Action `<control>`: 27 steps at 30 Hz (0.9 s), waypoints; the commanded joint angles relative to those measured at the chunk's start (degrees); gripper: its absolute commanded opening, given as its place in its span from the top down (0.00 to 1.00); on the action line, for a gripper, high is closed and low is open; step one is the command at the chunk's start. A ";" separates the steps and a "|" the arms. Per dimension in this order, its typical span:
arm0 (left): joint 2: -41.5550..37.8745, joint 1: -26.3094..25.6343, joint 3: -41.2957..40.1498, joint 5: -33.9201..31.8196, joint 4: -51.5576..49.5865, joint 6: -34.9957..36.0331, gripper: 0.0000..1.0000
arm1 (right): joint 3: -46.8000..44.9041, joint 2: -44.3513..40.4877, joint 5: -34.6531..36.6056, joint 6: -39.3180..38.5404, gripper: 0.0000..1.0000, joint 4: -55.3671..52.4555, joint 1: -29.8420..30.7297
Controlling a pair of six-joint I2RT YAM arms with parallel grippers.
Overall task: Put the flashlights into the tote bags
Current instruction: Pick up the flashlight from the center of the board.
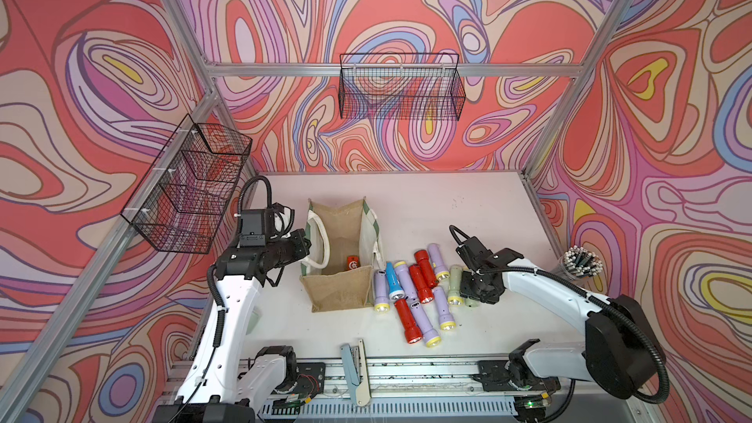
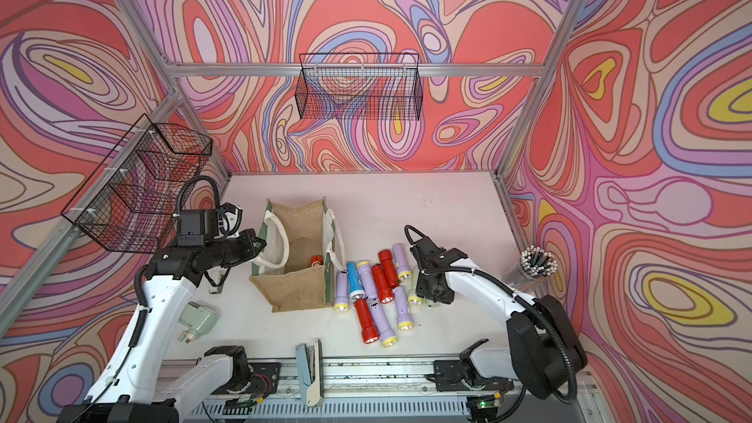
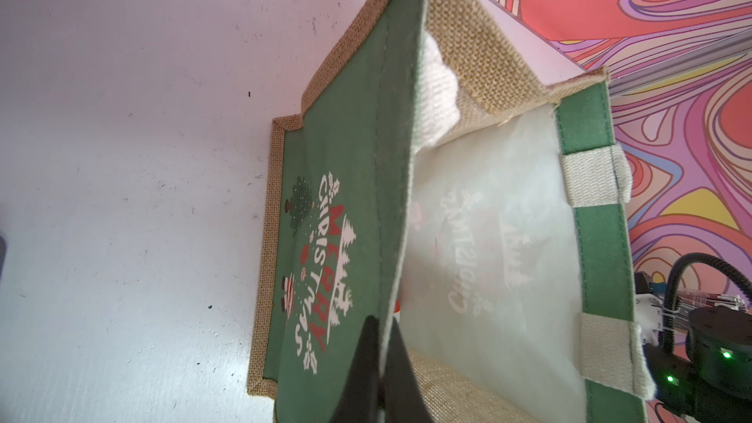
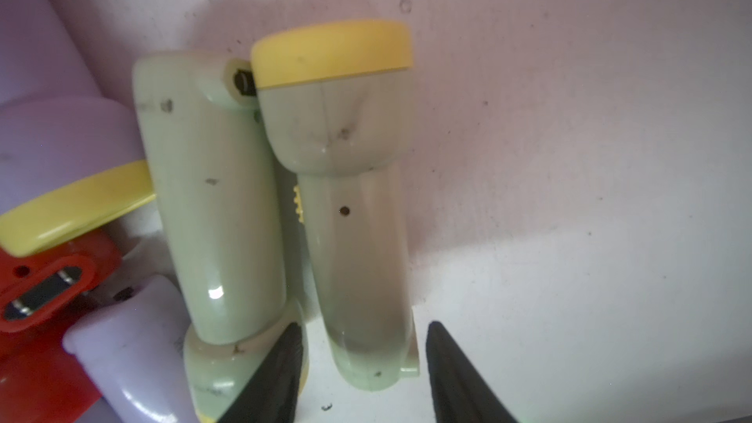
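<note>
The jute tote bag stands open on the table, and one orange-red flashlight lies inside it. My left gripper is shut on the rim of the bag's green side panel. Several lilac, red, blue and pale green flashlights lie in a heap right of the bag. My right gripper is open and low over the heap's right end. Its jaws stand either side of the tail of a pale green flashlight, with a gap on each side. A second pale green flashlight lies alongside.
Black wire baskets hang on the back wall and the left wall. A cup of pens stands at the table's right edge. A stapler-like tool lies at the front rail. A pale green device sits beside the left arm.
</note>
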 commanded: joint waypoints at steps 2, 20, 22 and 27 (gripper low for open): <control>-1.09 0.24 0.57 0.15 -0.65 0.00 1.00 | -1.09 0.78 1.98 -0.37 0.51 -0.25 -0.26; -0.93 0.24 0.57 -0.15 -0.56 0.07 1.00 | -1.11 10.37 0.33 -1.23 0.52 4.20 -0.25; -0.83 0.19 0.56 -0.07 -0.62 0.09 1.00 | -0.85 11.56 0.54 -0.86 0.52 4.48 -0.29; -1.18 0.24 0.56 -0.44 -0.87 0.21 1.00 | -1.03 11.70 2.58 -0.14 0.52 4.42 -0.27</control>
